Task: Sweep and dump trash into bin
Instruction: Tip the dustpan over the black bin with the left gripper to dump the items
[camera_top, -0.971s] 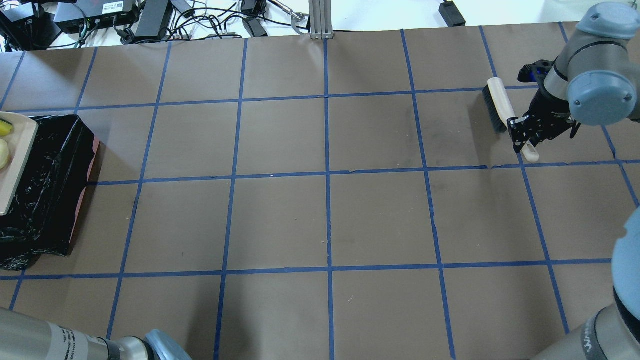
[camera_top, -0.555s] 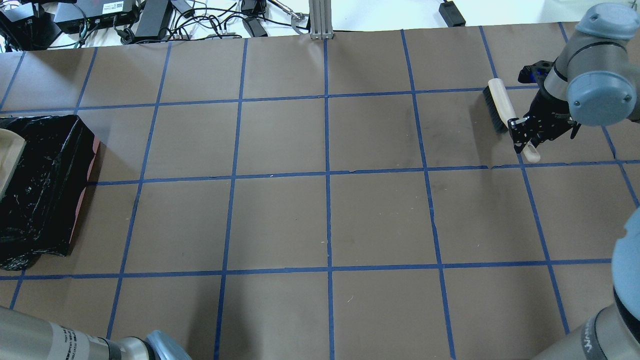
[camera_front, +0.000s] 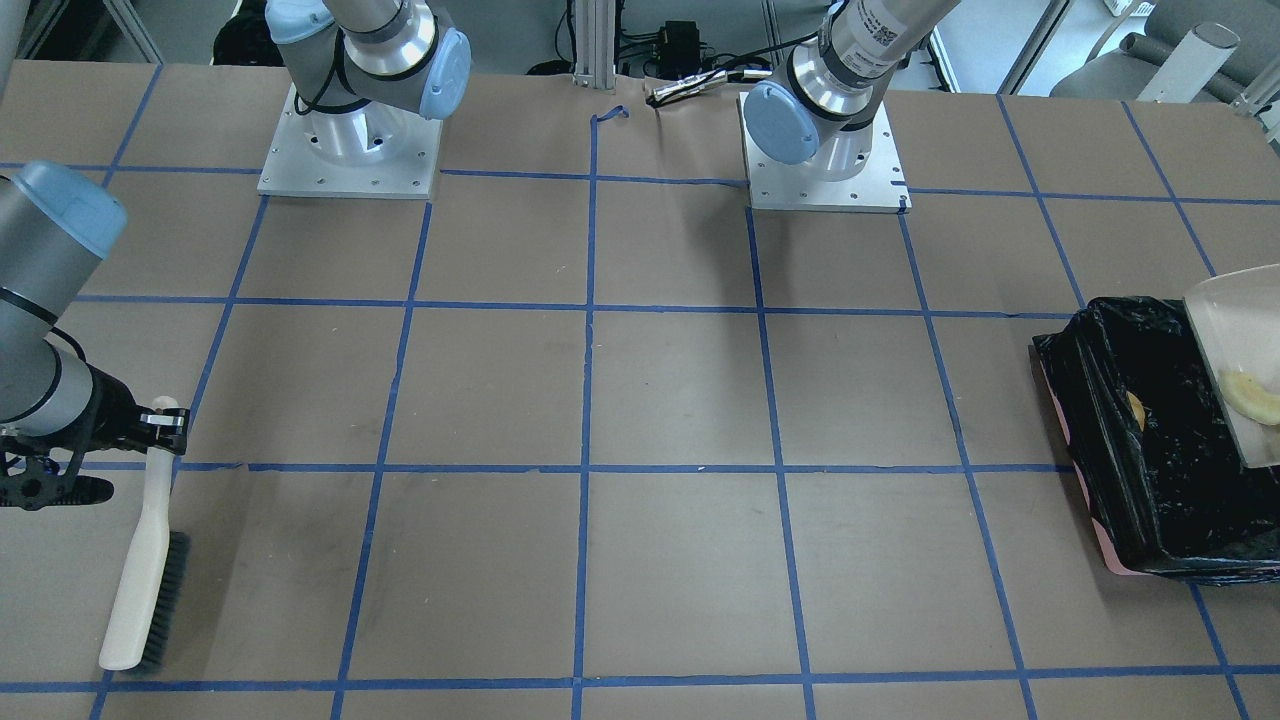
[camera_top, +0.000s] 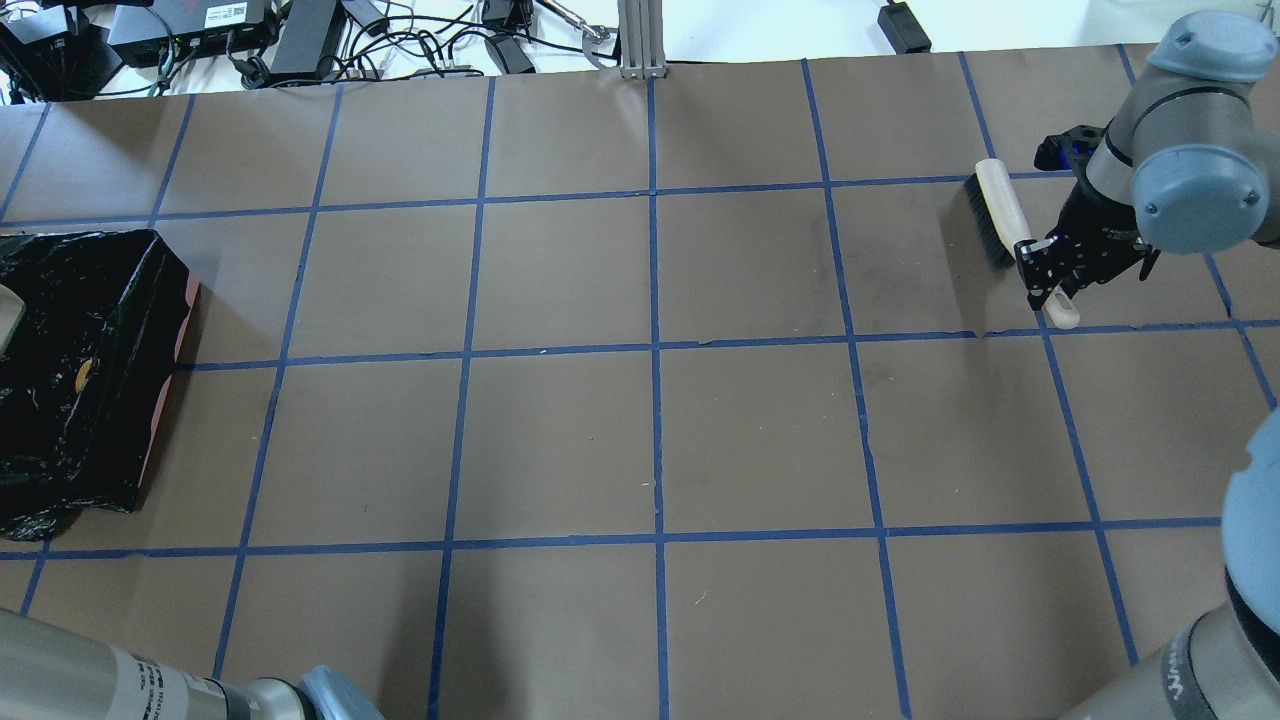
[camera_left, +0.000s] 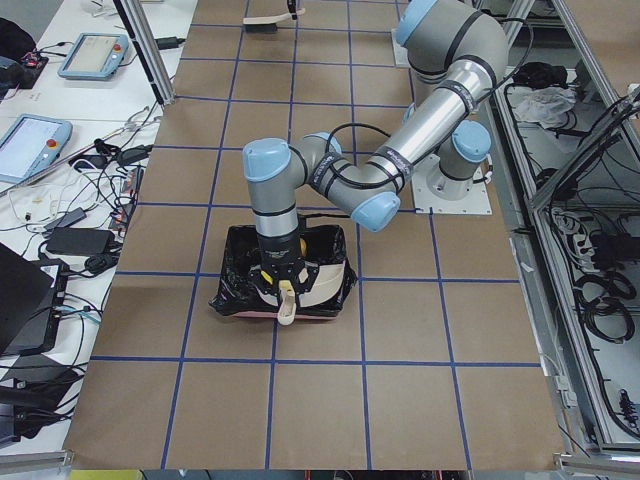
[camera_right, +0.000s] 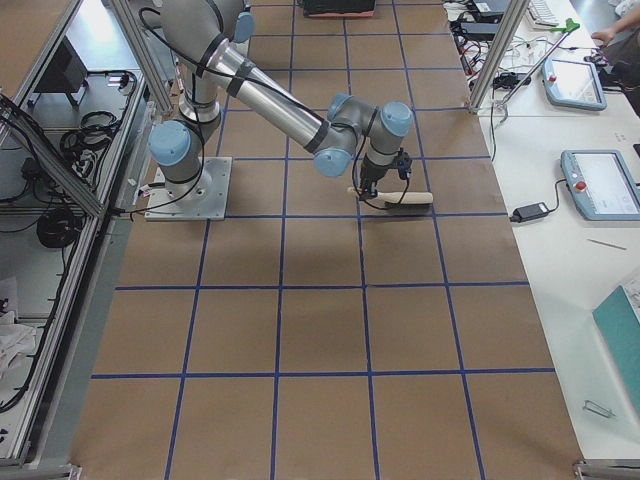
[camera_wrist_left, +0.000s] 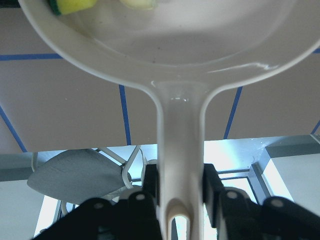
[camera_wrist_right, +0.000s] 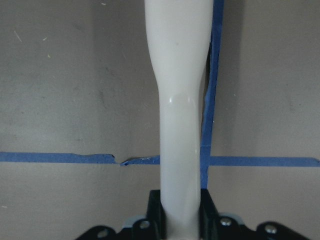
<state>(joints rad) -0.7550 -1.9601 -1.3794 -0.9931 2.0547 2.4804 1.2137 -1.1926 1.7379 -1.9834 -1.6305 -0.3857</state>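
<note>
The bin (camera_front: 1095, 440), lined with black plastic, stands at the table's end on my left; it also shows in the overhead view (camera_top: 110, 420). My left gripper (camera_wrist_left: 181, 187) is shut on the handle of the beige dustpan (camera_wrist_left: 170, 45), which is tilted over the bin (camera_left: 235, 290). The yellow-green sponge (camera_wrist_left: 75, 5) and the cream slice (camera_front: 1252, 398) lie on the pan. The orange-brown lump (camera_top: 84, 373) lies inside the bin. My right gripper (camera_top: 1045, 275) is shut on the handle of a brush (camera_top: 995, 210) that is held just above the table far from the bin.
Brown paper with blue tape lines covers the table (camera_top: 650, 430). Cables and power bricks (camera_top: 300, 40) lie past the far edge. A metal post (camera_top: 640, 35) stands at the far middle. Both arm bases (camera_front: 350, 150) sit at the robot side.
The dustpan has swung left, almost out of the overhead view, and tipped. The orange-brown lump now lies in the bin. The right arm and brush have barely moved.
</note>
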